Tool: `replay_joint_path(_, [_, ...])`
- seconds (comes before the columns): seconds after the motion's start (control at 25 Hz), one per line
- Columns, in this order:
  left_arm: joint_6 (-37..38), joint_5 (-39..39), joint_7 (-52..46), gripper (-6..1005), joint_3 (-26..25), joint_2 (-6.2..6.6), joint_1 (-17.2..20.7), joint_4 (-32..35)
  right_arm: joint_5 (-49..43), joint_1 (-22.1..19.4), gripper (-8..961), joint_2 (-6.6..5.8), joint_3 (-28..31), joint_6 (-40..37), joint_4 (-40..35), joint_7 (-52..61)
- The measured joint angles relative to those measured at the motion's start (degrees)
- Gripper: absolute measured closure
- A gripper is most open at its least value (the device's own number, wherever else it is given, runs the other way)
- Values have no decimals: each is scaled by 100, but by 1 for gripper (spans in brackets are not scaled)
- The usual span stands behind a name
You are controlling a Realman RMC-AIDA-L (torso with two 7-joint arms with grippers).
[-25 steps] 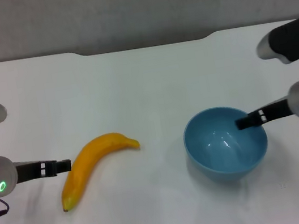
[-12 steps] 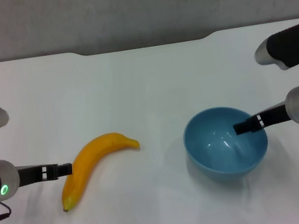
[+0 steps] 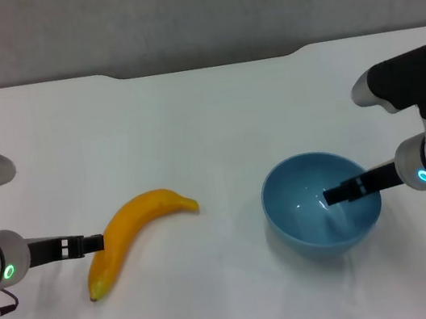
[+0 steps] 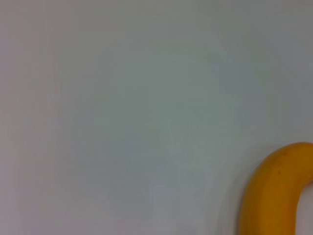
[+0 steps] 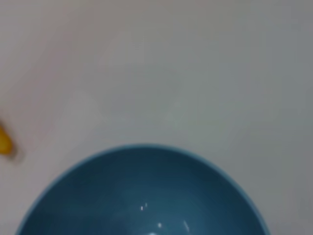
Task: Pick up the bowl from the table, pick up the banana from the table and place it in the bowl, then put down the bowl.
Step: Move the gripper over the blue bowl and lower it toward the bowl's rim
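The yellow-orange banana [image 3: 137,221] lies on the white table [image 3: 205,112], left of centre, its dark end toward me. My left gripper [image 3: 94,243] comes in low from the left and its tip is at the banana's left side; the banana also shows in the left wrist view [image 4: 274,196]. The light blue bowl [image 3: 303,210] stands upright on the table to the right. My right gripper [image 3: 332,195] reaches over the bowl's right rim into its inside. The right wrist view shows the bowl [image 5: 142,196] from close up and the banana's tip [image 5: 4,142].
The table's far edge has a shallow notch [image 3: 205,65] with a grey wall behind it. Bare tabletop lies between the banana and the bowl and along the front edge.
My right gripper has moved left, farther over the rim into the bowl. My left arm has barely moved, its tip still at the banana. The bowl and banana have not moved.
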Motion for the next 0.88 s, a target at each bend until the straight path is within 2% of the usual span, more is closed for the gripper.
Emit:
replay_joint_path(0.24, [3, 0, 0, 117, -8, 0, -16, 64, 200, 310, 76, -6, 14, 181, -519, 11])
replay_joint_path(0.8, [42, 0, 1, 118, -15, 0, 0, 77, 163, 429, 164, -31, 72, 207, -590, 55])
replay_joint_path(0.88, [47, 0, 1, 118, -15, 0, 6, 76, 164, 422, 237, -38, 77, 207, -588, 46])
